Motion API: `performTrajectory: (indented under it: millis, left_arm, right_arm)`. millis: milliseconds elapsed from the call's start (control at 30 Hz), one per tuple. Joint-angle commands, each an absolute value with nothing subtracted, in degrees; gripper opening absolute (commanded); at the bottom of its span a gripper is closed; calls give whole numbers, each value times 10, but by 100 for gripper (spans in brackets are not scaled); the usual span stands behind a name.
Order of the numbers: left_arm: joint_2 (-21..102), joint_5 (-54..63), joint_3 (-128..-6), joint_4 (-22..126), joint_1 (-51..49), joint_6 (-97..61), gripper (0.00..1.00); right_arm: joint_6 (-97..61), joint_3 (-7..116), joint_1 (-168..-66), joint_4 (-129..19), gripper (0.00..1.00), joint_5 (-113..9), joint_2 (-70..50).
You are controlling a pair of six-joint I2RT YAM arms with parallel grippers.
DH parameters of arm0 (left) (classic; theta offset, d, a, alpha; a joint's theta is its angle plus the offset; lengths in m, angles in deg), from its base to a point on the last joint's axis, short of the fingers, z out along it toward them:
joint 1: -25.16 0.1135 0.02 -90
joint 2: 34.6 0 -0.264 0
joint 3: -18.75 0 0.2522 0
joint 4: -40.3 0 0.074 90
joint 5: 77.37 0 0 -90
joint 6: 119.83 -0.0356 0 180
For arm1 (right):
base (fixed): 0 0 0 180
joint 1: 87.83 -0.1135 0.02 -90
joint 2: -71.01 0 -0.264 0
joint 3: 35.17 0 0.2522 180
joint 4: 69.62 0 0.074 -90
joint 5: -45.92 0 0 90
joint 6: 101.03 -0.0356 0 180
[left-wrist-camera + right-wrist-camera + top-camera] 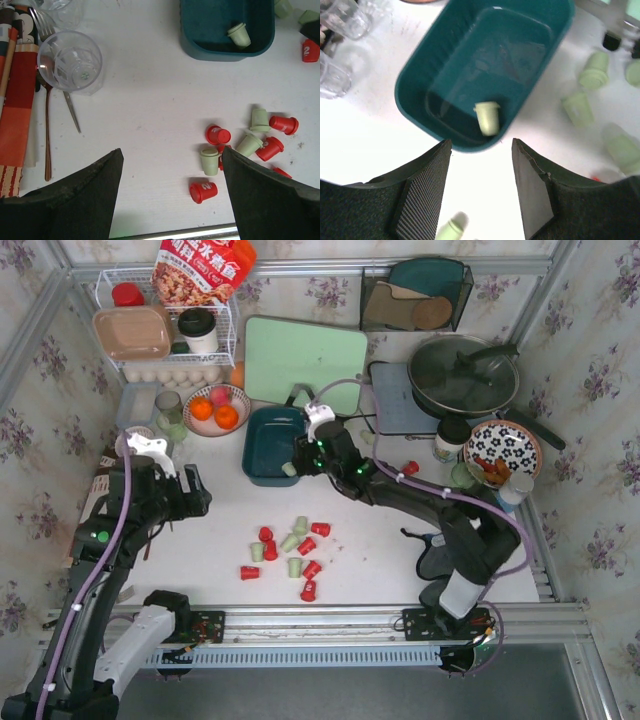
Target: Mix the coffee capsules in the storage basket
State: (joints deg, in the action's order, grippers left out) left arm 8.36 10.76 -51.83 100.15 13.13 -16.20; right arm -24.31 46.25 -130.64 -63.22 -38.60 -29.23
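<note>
Teal plastic makes the storage basket [262, 440]. From the top you see it on the white worktop [360, 560], behind a loose bunch of red and pale green coffee capsules [290, 550]. The right gripper [303, 458] hangs at its near right edge. The left gripper [195, 492] is well apart, far left.

From the left wrist, your left gripper [171, 152] is wide open and holds nothing.

From the right wrist, your right gripper [481, 145] is open and empty too. One pale green capsule [486, 117] lies inside the basket [490, 55].
</note>
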Motion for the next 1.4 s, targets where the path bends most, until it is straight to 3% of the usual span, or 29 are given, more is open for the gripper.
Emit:
performTrajectory:
  millis: [0, 333, 500, 600, 967, 1200, 1367]
  left_arm:
    - [90, 117, -524, 994, 132, -160, 82]
    - [73, 78, -471, 1016, 117, -50, 82]
    - [79, 178, -440, 1039, 20, 19, 82]
    - [97, 245, -427, 1059, -63, 73, 82]
    - [227, 376, -387, 1043, -302, 217, 79]
    - [332, 372, -413, 1036, -347, 230, 77]
    - [380, 384, -424, 1051, -384, 263, 77]
  right_arm:
    - [-225, 384, -1307, -661, 59, -343, -222]
    - [-189, 137, -1307, -722, 62, -260, 17]
    - [-178, 53, -1307, -764, 63, -220, 96]
    - [-179, 5, -1307, -809, 69, -198, 119]
    - [-197, 7, -1307, -785, 86, -151, 131]
    - [-201, 0, -1307, -782, 88, -121, 152]
    - [-205, 2, -1307, -778, 98, -112, 148]
